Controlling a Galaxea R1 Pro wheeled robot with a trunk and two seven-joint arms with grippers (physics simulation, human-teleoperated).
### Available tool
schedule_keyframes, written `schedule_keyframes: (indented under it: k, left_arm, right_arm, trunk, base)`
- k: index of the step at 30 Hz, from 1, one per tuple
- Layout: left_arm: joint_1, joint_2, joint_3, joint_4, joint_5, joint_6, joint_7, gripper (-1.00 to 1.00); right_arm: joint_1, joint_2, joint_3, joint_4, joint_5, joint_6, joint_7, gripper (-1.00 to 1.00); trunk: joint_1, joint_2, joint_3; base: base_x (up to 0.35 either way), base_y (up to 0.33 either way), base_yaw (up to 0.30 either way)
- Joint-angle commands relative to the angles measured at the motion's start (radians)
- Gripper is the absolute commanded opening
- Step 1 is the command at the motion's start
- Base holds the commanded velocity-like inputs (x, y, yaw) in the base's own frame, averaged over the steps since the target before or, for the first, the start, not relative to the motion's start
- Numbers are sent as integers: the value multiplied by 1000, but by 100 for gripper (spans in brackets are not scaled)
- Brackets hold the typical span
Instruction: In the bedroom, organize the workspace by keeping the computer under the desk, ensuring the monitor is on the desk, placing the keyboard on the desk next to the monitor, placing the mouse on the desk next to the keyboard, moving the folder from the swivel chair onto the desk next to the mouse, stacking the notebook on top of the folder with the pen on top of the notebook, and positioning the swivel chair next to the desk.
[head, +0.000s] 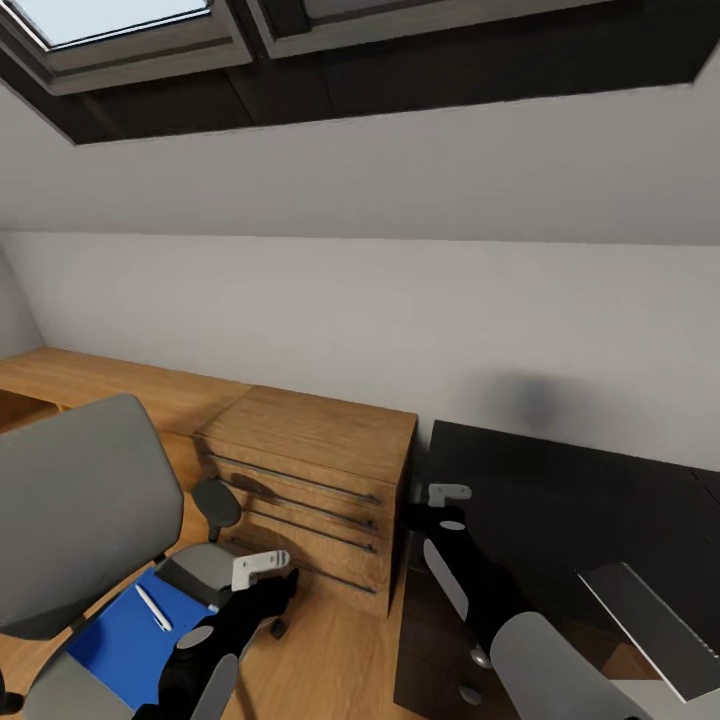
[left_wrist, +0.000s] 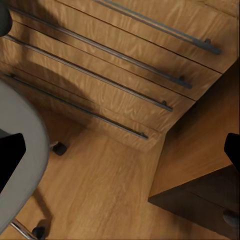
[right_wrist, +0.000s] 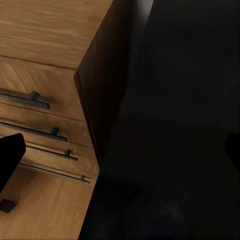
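Note:
The grey swivel chair (head: 75, 515) stands at the left, and the blue folder (head: 125, 640) lies on its seat with the whitish pen (head: 153, 607) on top. My left gripper (head: 283, 590) hovers beside the seat's front edge, above the floor. In the left wrist view its fingertips (left_wrist: 10, 162) are spread wide, so it is open and empty. The black desk (head: 570, 500) fills the right. My right gripper (head: 415, 517) hangs open by the desk's left end, its fingertips (right_wrist: 10, 160) far apart. A flat silver-grey slab (head: 650, 625) lies on the desk; I cannot tell what it is.
A light wooden dresser (head: 310, 470) with long bar handles stands between chair and desk, against the white wall. The desk's dark drawer unit (head: 435, 650) with silver knobs sits below the top. Chair casters (left_wrist: 60, 148) rest on the wooden floor (left_wrist: 110, 190).

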Motion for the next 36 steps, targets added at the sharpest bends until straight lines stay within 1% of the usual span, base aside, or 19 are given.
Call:
schedule_keyframes:
  k: [1,4,9,13,27,36]
  left_arm:
    - [-1,0,-1,-1,10,3,9,100]
    - [-1,-4,0,-2,10,3,9,100]
    - [-1,-8,2,-3,10,4,9,100]
    - [-1,-8,2,-4,10,4,9,100]
    - [-1,-9,2,-4,10,4,9,100]
    - [-1,-9,2,-4,10,4,9,100]
  right_arm:
    - [-1,-1,5,4,-9,-2,-9,100]
    - [0,0,5,21,-9,-5,-13,100]
    - [2,-23,7,49,-11,-19,-17,100]
    - [2,-29,7,57,-11,-25,-18,100]
    - [3,-31,8,61,-14,-30,-15,100]
    - [3,-31,4,70,-13,-23,-12,100]
  trunk:
    - [0,-1,-1]
    - [0,-1,-1]
    - [0,-1,-1]
    - [0,-1,-1]
    - [0,-1,-1]
    - [0,-1,-1]
  base:
    - [0,0,0]
    - [0,0,0]
    - [0,0,0]
    - [0,0,0]
    - [2,0,0]
    - [108,38,0]
